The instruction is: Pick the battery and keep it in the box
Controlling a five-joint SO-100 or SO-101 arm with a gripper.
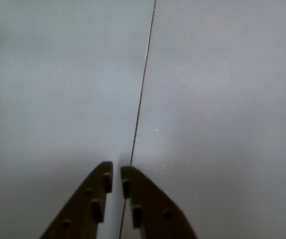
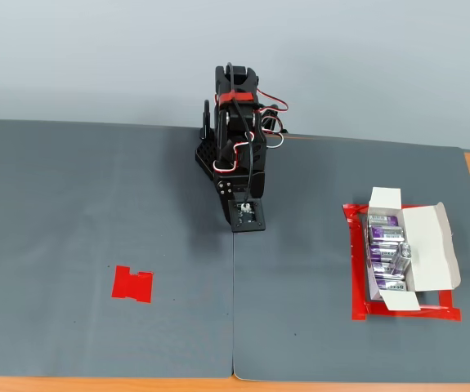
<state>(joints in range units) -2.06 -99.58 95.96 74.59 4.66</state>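
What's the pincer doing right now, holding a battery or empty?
Pincer: closed, or all but closed, and empty. In the wrist view only the grey mat and its seam show ahead of the tips.

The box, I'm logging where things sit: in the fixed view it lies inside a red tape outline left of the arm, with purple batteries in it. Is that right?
Not quite. In the fixed view the box lies inside the red tape outline to the right of the arm, not the left. The purple batteries are in it, as you said.
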